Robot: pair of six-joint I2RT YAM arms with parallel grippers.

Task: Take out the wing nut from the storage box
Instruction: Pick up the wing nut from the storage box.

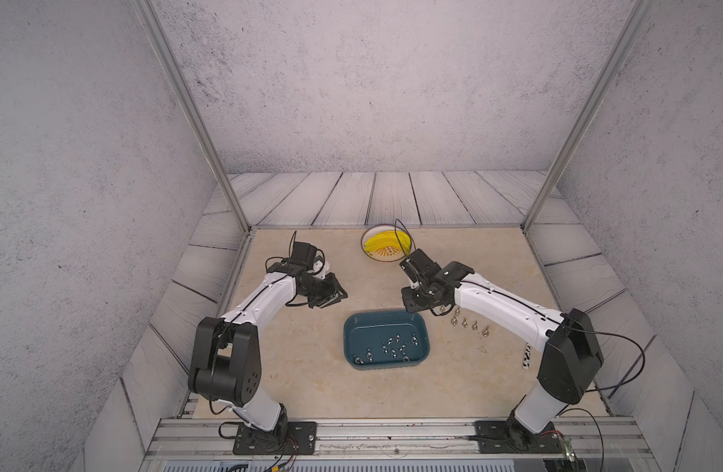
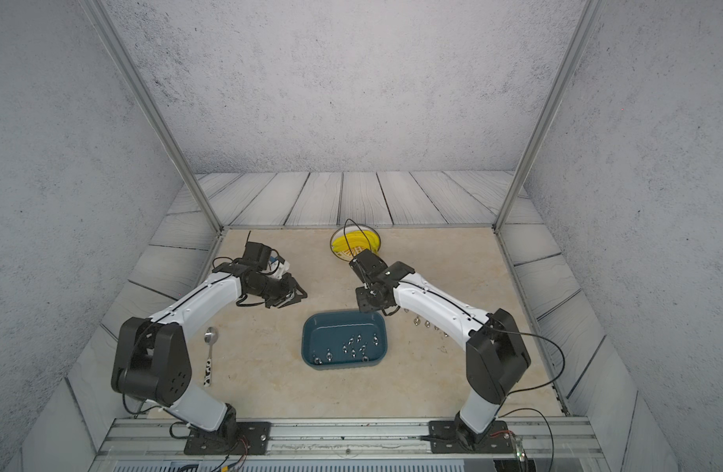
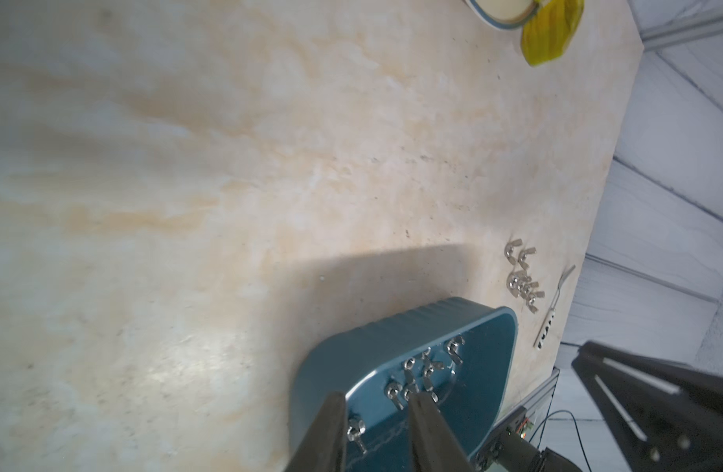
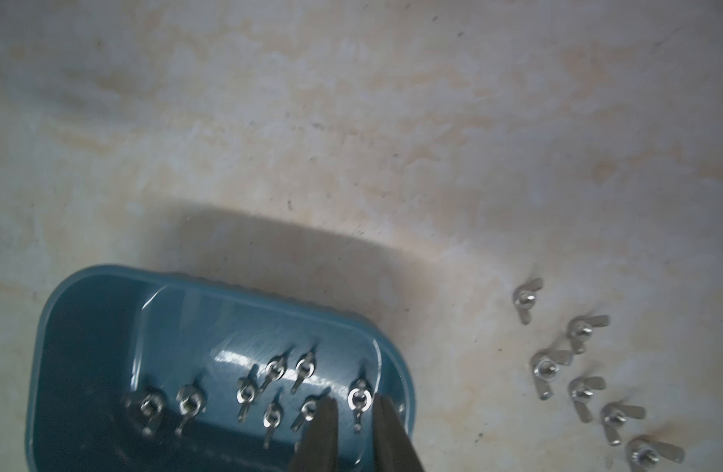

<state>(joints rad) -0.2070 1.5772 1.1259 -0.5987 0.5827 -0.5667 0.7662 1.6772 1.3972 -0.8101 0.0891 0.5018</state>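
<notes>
Wing nut [image 4: 359,398] in storage box [image 4: 90,347] lies straight ahead of nearer right gripper [image 4: 354,408], jaws narrowly parted, empty.

- The storage box [image 1: 372,331] sits on the worktop [image 1: 310,367], with wing nuts [image 1: 393,351] inside.
- Other wing nuts [image 1: 470,325] lie right of it, near my right arm [image 1: 502,304].
- The plate [image 1: 378,255] is behind it.

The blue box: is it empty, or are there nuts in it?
Not empty. Several wing nuts lie on the floor of the storage box; loose nuts sit outside it on the table.
</notes>
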